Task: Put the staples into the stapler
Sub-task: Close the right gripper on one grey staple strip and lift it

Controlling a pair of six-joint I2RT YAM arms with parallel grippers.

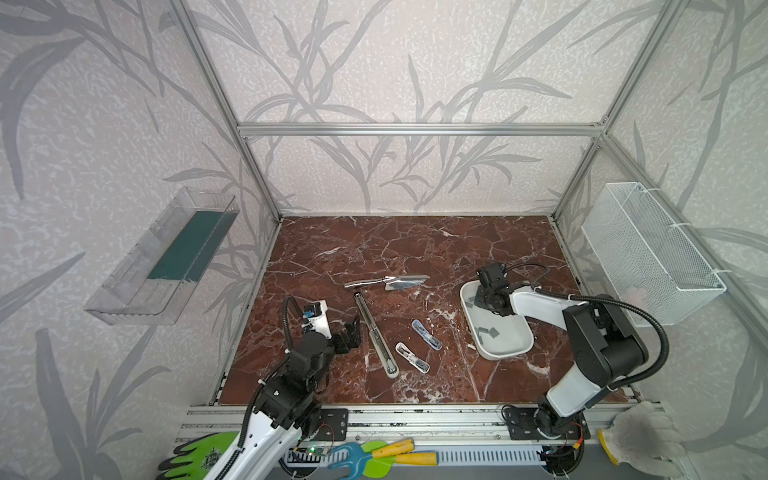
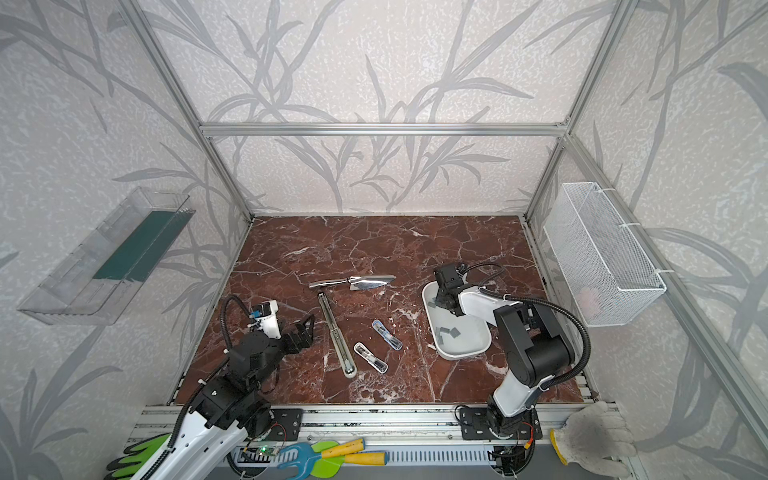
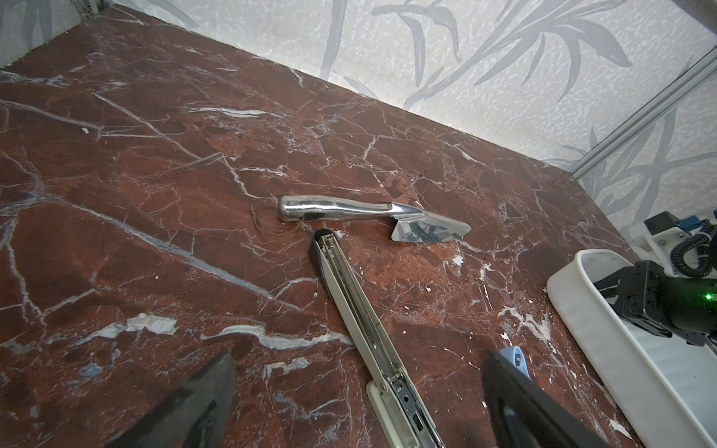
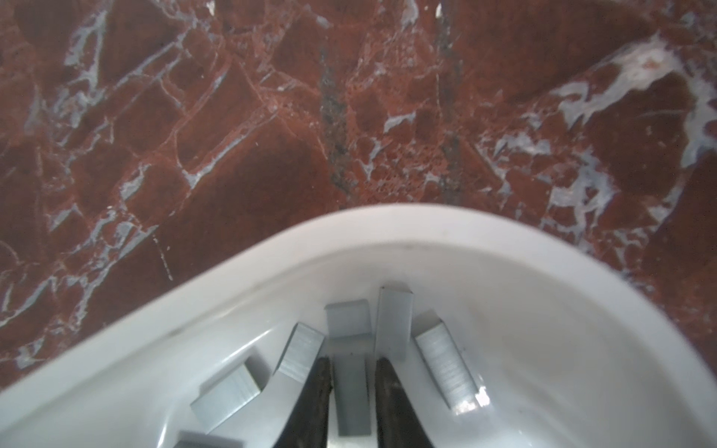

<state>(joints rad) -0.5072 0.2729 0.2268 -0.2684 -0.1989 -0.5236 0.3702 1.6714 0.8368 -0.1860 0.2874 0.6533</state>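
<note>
In the white tray (image 4: pixel 271 252) on the right, the right gripper (image 4: pixel 351 364) straddles one strip (image 4: pixel 352 403) of the staples (image 4: pixel 392 322). The left gripper (image 1: pixel 351 332) stands released, just left of the opened stapler (image 1: pixel 374 336).

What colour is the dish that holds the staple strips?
White, plain, no pattern. The right wrist view shows the dish best.

Nothing legible anywhere; the round emblem on the green glove (image 1: pixel 199 449) is too blurred to read.
</note>
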